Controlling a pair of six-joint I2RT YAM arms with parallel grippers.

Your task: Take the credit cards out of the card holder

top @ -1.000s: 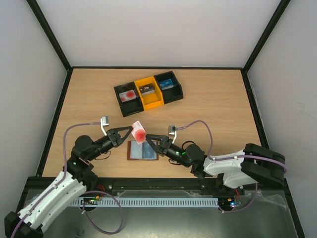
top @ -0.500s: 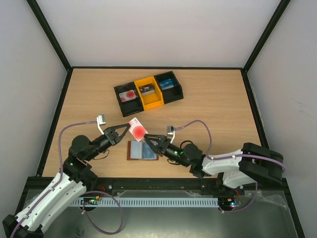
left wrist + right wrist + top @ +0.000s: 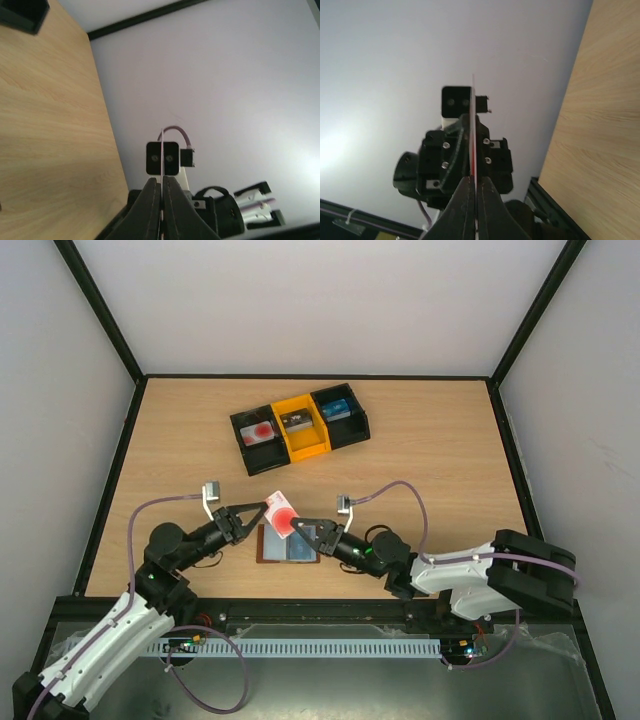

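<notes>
Pinching one whitish credit card (image 3: 283,510) with a red round mark from both sides, over the far edge of the open card holder (image 3: 290,548).

Clamped on the card's left side with the left gripper (image 3: 263,512) and on its near right corner with the right gripper (image 3: 299,529), jaws of both pressed together on the plastic. Seen edge-on in both wrist views as a thin line between the fingers (image 3: 150,210). Lifted clear of the pockets. Lying flat on the table (image 3: 430,460) near the front edge, brown rim around blue-grey insides. Well apart from the black-and-yellow tray (image 3: 306,449) farther back, with bare wood between and wide to the right. Hemmed by black frame rails along the table's sides and back.
</notes>
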